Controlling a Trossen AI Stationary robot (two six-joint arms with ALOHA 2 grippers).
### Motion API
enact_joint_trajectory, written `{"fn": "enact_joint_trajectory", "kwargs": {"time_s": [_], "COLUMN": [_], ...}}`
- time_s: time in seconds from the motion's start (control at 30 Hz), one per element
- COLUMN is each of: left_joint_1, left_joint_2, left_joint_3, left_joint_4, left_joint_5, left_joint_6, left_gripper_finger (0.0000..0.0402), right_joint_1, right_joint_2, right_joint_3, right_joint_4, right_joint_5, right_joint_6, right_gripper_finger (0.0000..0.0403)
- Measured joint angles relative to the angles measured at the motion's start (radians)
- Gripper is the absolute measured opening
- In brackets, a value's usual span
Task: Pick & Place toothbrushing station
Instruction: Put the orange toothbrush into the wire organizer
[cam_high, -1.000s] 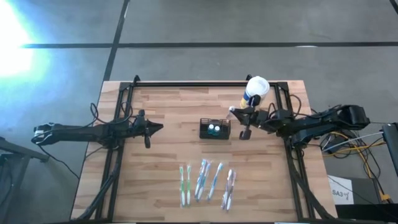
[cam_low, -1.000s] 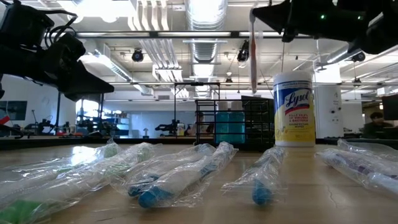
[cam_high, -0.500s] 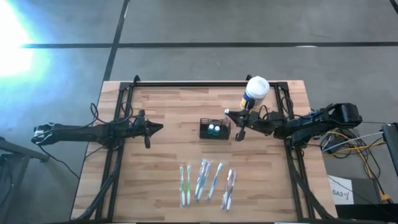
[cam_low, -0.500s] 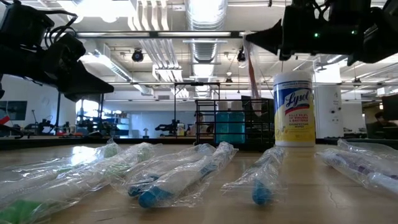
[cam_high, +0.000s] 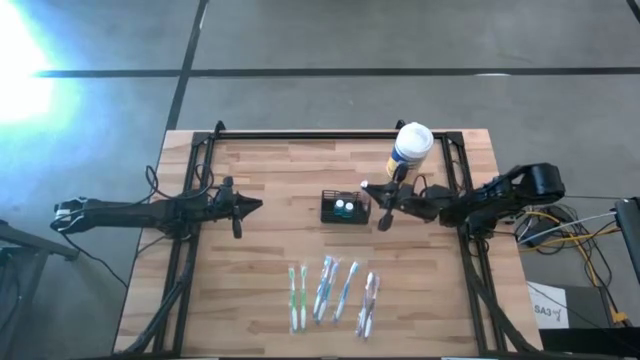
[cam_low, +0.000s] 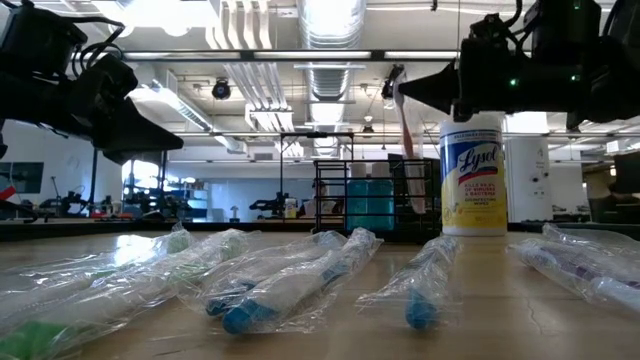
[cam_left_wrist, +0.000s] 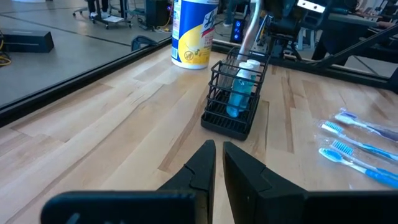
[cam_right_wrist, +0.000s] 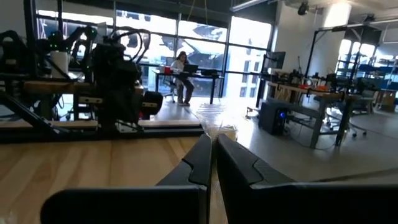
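Observation:
The black wire-mesh caddy (cam_high: 345, 208) stands on its base at mid table, with two blue-and-white items upright in it; it also shows in the left wrist view (cam_left_wrist: 233, 93). My right gripper (cam_high: 383, 203) is just right of the caddy, above the table, shut on a plastic-wrapped toothbrush (cam_low: 406, 115) that hangs from it. The toothbrush's lower end (cam_left_wrist: 241, 50) is well below the caddy's top; whether it is inside I cannot tell. My left gripper (cam_high: 240, 208) hovers left of the caddy, shut and empty. My right gripper pinches the wrapped toothbrush by its upper end (cam_low: 400, 82) between its two fingers; clear wrap (cam_right_wrist: 217, 132) shows at the fingertips. The fingers reach about level from the table's right side. The toothbrush hangs below them, slightly slanted, clear of the table.
A white Lysol canister (cam_high: 411, 146) with a yellow label stands at the far right, close behind my right gripper. Several wrapped toothbrushes (cam_high: 330, 295) lie in a row near the table's front edge. Black frame rails (cam_high: 330, 133) run along the table's sides.
My right gripper has moved a little toward the table's left, closer to the caddy, and gone down. The toothbrush has come lower with it and gone from hanging straight to slightly slanted. My left arm has kept still.

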Motion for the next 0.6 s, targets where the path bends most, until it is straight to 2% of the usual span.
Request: {"fn": "enact_joint_trajectory", "kwargs": {"time_s": [0.6], "left_joint_1": [0.001], "left_joint_2": [0.000], "left_joint_3": [0.000], "left_joint_4": [0.002], "left_joint_5": [0.000], "left_joint_6": [-0.025], "left_gripper_finger": [0.0035], "right_joint_1": [0.000], "right_joint_2": [0.094], "right_joint_3": [0.003], "right_joint_4": [0.014], "right_joint_5": [0.023], "right_joint_6": [0.047], "right_gripper_finger": [0.0013]}}
